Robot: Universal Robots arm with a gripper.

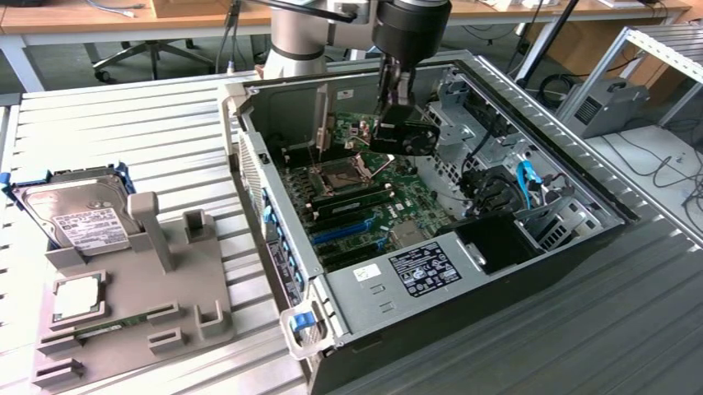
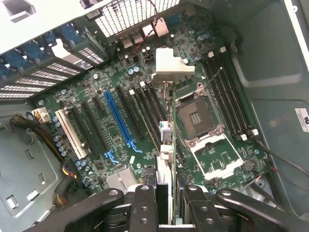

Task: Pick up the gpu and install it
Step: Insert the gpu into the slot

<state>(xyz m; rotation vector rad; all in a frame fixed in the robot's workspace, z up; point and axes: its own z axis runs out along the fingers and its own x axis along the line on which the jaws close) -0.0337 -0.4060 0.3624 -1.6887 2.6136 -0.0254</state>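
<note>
So the gpu (image 2: 165, 145) is up in the gripper (image 2: 169, 193), pinched tight between the black fingers (image 2: 145, 208) and hanging inside the open computer case (image 1: 280, 103), over the motherboard (image 2: 96, 92) right beside the processor socket (image 2: 198, 116). From the wrist view you see it edge-on: a thin green board with a silver metal bracket (image 2: 172, 65) at its far end (can't make out the cooler from this angle). It runs alongside the row of black slots, with the long blue slot (image 2: 118, 121) off to one side; I can't tell whether its edge touches any slot. Writing-wise, the power supply (image 1: 423, 267) has a black and white label, the hard drive (image 1: 77, 218) on the grey tray (image 1: 143, 288) at the exterior view's left has a white one, and there's a white sticker (image 2: 303, 118) on the case wall. None of it is readable.
</note>
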